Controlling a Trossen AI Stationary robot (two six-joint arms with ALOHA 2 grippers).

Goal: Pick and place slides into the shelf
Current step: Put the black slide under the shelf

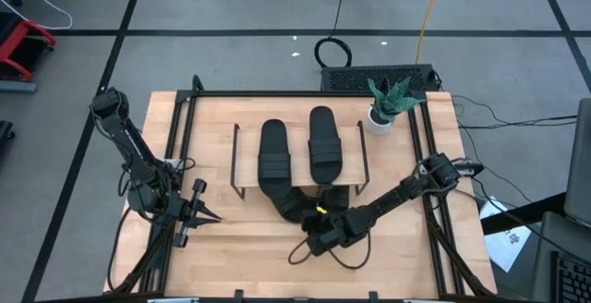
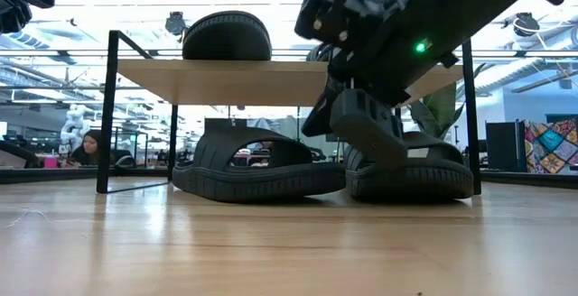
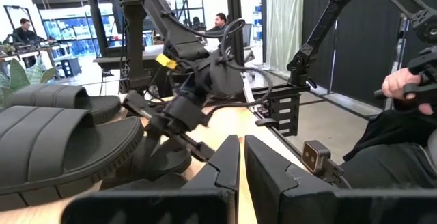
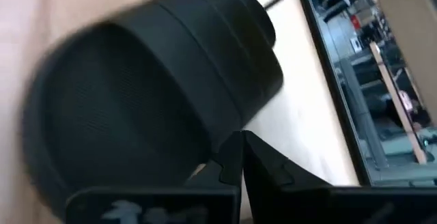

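Light wooden desk (image 1: 231, 238) carries the low wood-topped shelf (image 1: 245, 151). Right hand (image 1: 319, 238) is shut empty by a black ribbed slide sandal (image 2: 375, 129), flat on the table at the shelf's lower level; the hand may snag the board edge. Left hand (image 1: 189, 212) waits, fingers nearly together.

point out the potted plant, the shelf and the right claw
potted plant (image 1: 378, 118), high view, on its white pot
shelf (image 2: 235, 81), low view, on the front edge of its light wood top board
right claw (image 1: 312, 238), high view, at its fingertips beside the black slide
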